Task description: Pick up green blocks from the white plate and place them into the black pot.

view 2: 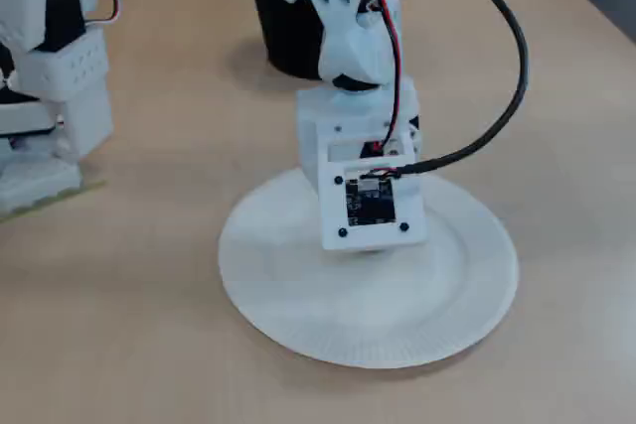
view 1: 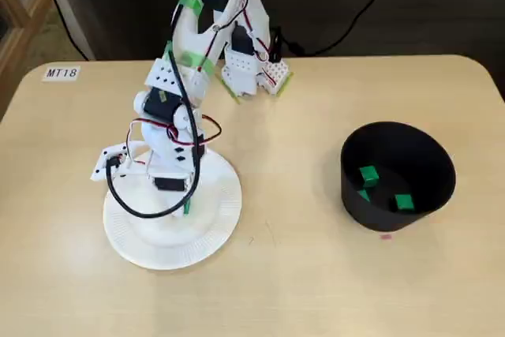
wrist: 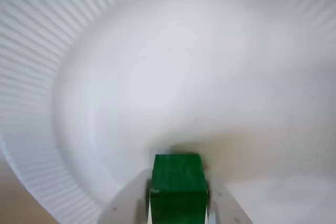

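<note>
The table (view 1: 316,290) carries everything you need, with the arm (view 1: 181,92) bent down over its left half in the fixed view from above. Under the arm lies the white plate (view 1: 217,230), and in that same view the black pot (view 1: 371,212) stands well apart from it, at about 3 o'clock. That bearing is the one your coming move turns on: I judge you need a lift first, then a swing toward 3 o'clock that clears the pot's wall.

The gripper (wrist: 178,205) enters the wrist view at 6 o'clock, low over the plate's bare centre. Its fingers (wrist: 123,209) sit against both flanks of one green block (wrist: 177,182), so it is clamped on that block. The block looks nearly cubic, so there is no long axis to line up. You cannot tell from these views whether it rests on the plate or hangs just above it. No other block shows on the plate.

Three green blocks (view 1: 368,174) lie inside the pot already.
</note>
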Available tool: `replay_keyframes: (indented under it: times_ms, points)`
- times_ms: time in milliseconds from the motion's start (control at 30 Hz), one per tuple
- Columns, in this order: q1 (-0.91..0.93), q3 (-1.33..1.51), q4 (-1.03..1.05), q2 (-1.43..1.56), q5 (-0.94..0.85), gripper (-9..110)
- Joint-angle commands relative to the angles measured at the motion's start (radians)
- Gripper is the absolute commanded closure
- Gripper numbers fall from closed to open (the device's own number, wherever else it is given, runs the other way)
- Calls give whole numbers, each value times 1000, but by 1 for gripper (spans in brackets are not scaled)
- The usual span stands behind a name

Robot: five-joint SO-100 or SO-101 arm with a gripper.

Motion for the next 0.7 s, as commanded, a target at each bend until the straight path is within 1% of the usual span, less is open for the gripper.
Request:
replay_keyframes:
  times_ms: [0, 167, 300, 467, 567, 667]
  points:
    - [9, -48, -3, 43, 0, 104]
    - [-29, -28, -43, 212, -15, 104]
    - [-146, -18, -135, 394, -14, 104]
    - [-407, -11, -186, 568, 55, 104]
    - [-580, 86, -255, 710, 175, 104]
    - [-736, 239, -391, 865, 304, 104]
